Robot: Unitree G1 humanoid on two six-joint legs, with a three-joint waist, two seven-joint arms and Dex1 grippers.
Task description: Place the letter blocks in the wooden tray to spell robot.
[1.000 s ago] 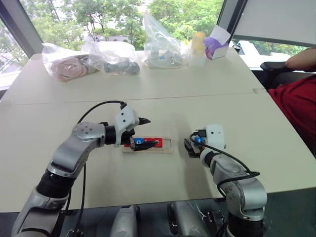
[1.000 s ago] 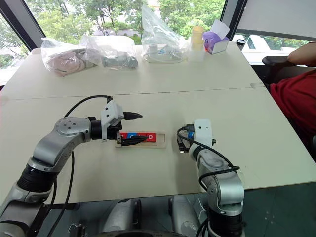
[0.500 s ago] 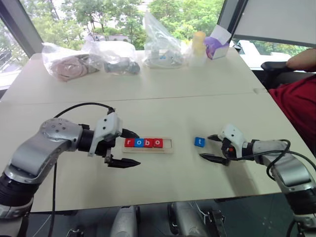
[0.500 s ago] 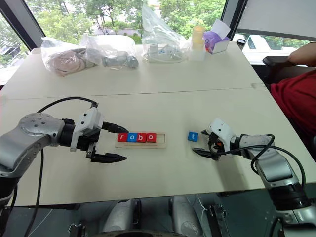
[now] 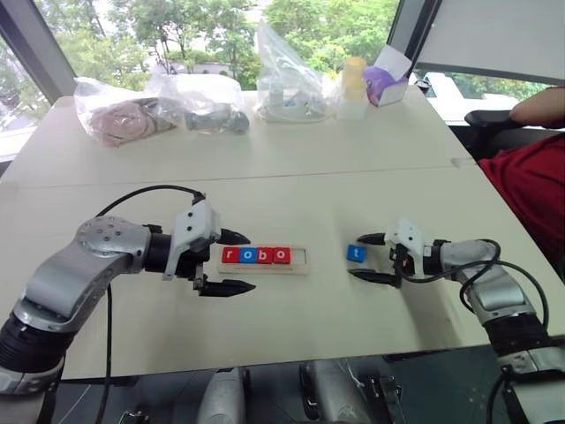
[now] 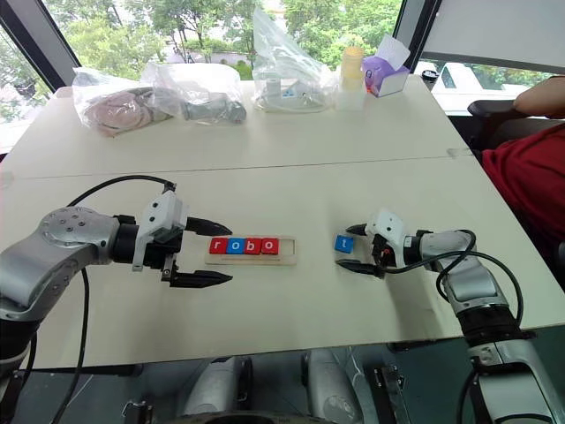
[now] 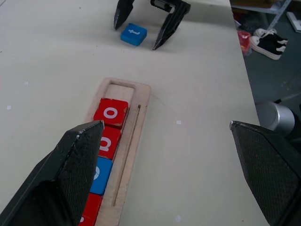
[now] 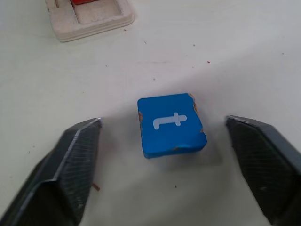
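Lying flat on the pale table (image 5: pixel 291 185), the wooden tray (image 5: pixel 300 259) is seen near the middle of the scene, with four letter blocks seated in it side by side from its left end: a red r (image 5: pixel 230 255), a blue o (image 5: pixel 248 255), a red b (image 5: pixel 265 255) and a red o (image 5: pixel 282 255). The slot at the tray's right end is left bare. The fifth block, a blue t (image 5: pixel 356 253), is found on the table well to the right of the tray, lying flat with its letter facing up. The right gripper (image 5: pixel 369 258) is held just beside this block, its two black fingers spread apart with one on either side of the block; in the right wrist view the blue t (image 8: pixel 171 124) is shown between the fingers (image 8: pixel 70 174), with a gap on both sides, so nothing is grasped. The left gripper (image 5: pixel 234 262) is positioned at the left end of the tray, its jaws released wide and empty, one finger lying behind the tray's end and the other in front of it. At the far edge of the table, clear plastic bags (image 5: pixel 159 106) with contents are laid, along with a yellowish bottle (image 5: pixel 354 87) and a purple box (image 5: pixel 387 81). A person's red sleeve (image 5: pixel 530 190) is seen at the right edge.
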